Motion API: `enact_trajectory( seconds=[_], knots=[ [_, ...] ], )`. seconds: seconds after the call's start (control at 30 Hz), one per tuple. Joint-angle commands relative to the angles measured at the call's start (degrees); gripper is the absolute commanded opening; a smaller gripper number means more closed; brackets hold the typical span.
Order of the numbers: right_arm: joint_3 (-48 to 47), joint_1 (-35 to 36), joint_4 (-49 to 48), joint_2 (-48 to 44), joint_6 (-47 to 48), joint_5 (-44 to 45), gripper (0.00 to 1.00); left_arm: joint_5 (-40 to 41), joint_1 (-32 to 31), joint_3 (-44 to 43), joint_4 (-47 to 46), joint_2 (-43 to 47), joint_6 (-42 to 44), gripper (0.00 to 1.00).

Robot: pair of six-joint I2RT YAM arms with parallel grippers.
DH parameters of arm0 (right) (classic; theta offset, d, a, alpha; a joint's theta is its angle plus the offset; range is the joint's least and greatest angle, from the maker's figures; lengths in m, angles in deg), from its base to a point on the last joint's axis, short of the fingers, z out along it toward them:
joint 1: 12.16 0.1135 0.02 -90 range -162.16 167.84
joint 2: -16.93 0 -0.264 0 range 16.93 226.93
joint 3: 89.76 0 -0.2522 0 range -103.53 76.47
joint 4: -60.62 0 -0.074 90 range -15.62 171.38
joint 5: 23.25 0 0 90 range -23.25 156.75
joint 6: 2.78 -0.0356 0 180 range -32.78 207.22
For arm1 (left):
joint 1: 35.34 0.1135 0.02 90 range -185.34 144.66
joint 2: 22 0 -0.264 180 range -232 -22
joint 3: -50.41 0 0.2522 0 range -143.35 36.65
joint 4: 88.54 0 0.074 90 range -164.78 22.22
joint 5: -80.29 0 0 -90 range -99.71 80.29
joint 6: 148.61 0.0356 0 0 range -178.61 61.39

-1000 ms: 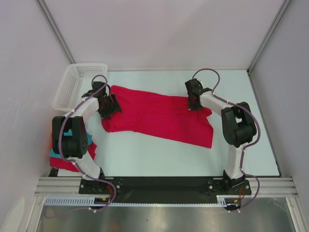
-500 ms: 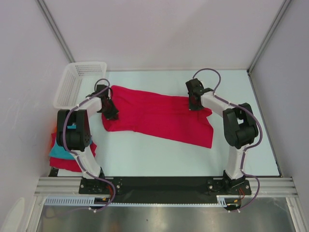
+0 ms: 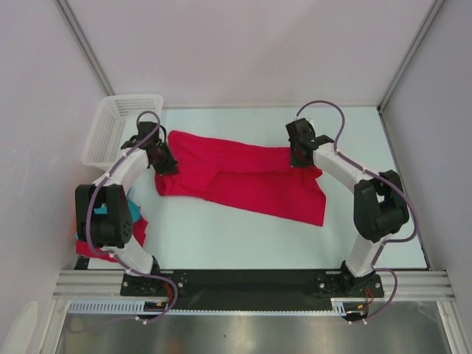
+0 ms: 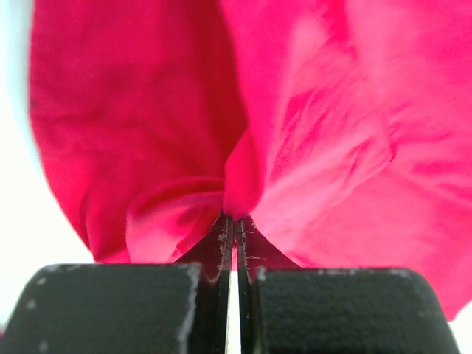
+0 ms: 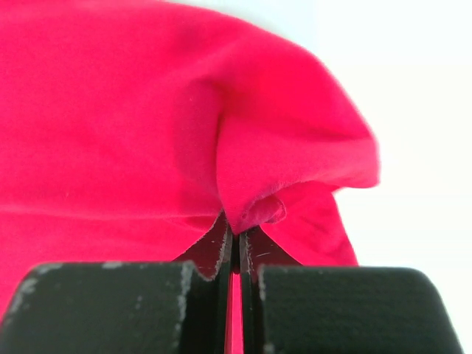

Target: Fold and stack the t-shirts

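Crimson tee [image 3: 251, 181], L fingers [image 4: 212, 254] pinch it, R fingers [image 5: 212, 254] too

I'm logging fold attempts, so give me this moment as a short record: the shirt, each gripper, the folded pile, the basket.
shirt: big red t-shirt spread across the table, creased
left gripper: shut on the shirt's left edge
right gripper: shut on the shirt's far right corner
folded pile: near left edge, partly hidden by the left arm
basket: far left corner, apart from the shirt
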Motion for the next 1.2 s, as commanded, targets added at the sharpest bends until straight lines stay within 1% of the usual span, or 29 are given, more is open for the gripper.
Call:
enact_trajectory(
  seconds=[0.0,0.2,0.37,0.53,0.67,0.87,1.03,1.17],
  knots=[
    [0.26,0.77,2.19,-9.66,0.91,3.55,0.0,0.06,-0.11,-4.5,3.37,8.06,1.57,0.0],
    [0.61,2.61,6.76,-17.75,0.47,7.14,0.0,-0.55,-0.02,-8.01,8.29,15.97,2.53,0.0],
    [-0.17,4.81,11.68,-26.54,-0.59,10.31,0.0,-1.7,-0.02,-13.11,13.47,20.89,3.5,0.0],
    [-1.76,6.04,16.77,-33.49,-1.64,12.43,0.0,-3.62,-0.02,-13.65,16.2,25.46,3.42,0.0],
    [-3.43,7.8,20.91,-39.36,-2.78,14.79,0.0,-3.2,0.07,-14.34,17.78,29.68,2.28,0.0],
    [-7.91,10.26,27.59,-46.32,-7.08,19.54,0.0,-2.83,0.07,-22.16,23.23,35.21,1.05,0.0],
    [-9.93,14.3,31.11,-53.43,-13.67,21.65,0.0,-3.02,0.07,-25.41,24.99,41.98,-1.06,0.0],
    [-10.63,15.45,32.34,-56.96,-14.92,22.8,0.0,-2.23,0.07,-28.14,27.54,46.29,-2.47,0.0]
  ],
)
